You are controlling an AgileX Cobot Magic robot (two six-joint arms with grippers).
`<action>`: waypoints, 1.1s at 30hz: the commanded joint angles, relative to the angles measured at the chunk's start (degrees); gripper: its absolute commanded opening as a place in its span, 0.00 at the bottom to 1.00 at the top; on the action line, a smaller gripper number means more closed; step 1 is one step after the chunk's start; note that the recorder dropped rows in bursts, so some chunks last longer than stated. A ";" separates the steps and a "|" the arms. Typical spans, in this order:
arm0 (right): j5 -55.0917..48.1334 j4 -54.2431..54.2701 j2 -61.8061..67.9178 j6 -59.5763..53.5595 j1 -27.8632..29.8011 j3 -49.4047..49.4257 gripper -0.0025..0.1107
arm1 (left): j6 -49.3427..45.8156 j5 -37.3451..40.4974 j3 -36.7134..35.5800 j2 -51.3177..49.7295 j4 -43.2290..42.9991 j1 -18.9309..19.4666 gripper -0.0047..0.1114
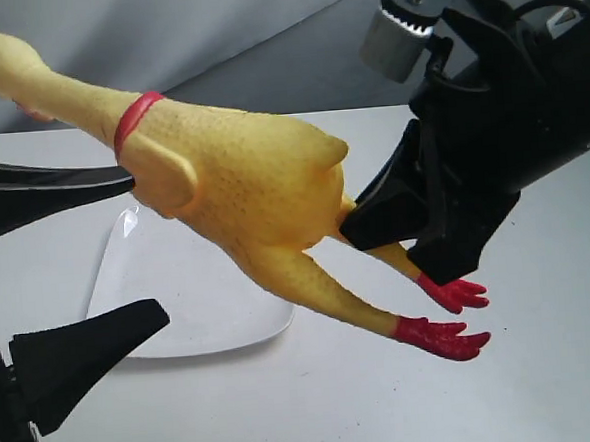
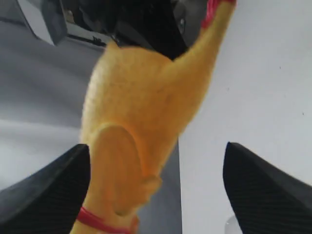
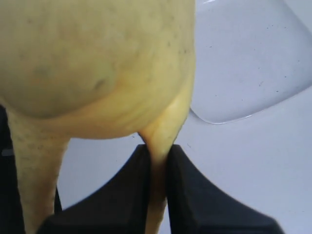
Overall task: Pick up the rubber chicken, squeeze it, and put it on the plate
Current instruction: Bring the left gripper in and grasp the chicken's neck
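Observation:
The rubber chicken [image 1: 232, 175] hangs in the air, slanting over the white plate [image 1: 190, 308], head up at the far left and red feet low at the right. My right gripper [image 1: 375, 226] is shut on one leg just below the body; in the right wrist view its jaws [image 3: 157, 163] pinch that thin leg under the chicken's body [image 3: 97, 58]. My left gripper [image 1: 148, 245] is open, its fingers above and below the wing area near the red collar. In the left wrist view the chicken [image 2: 131, 107] lies against one finger [image 2: 53, 185], and the other finger [image 2: 263, 185] stands well apart.
The plate [image 3: 243, 63] lies on a white table [image 1: 386, 406], under the chicken's front half. A grey backdrop rises behind the table. The right arm's black body [image 1: 509, 118] fills the upper right.

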State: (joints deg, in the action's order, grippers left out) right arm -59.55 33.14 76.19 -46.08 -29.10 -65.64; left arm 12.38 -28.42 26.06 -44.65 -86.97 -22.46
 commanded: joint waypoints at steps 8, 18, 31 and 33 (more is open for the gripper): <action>-1.53 6.08 3.65 -2.75 -0.21 -0.45 0.02 | -3.84 5.21 0.24 -0.20 2.28 -1.12 0.66; -2.75 7.39 3.65 -3.63 -0.21 -0.45 0.02 | -7.12 6.16 0.24 -4.21 3.87 -1.12 0.66; -4.38 7.39 3.65 -4.67 -0.21 -0.45 0.02 | -21.59 6.01 0.24 -4.84 19.19 -1.12 0.66; -4.38 7.39 3.65 -4.67 -0.21 -0.45 0.02 | -21.48 6.01 0.24 -4.84 19.19 -1.12 0.66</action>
State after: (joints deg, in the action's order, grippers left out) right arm -63.79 38.69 80.06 -49.99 -29.10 -65.64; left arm -8.53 -22.61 26.06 -49.30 -69.29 -23.22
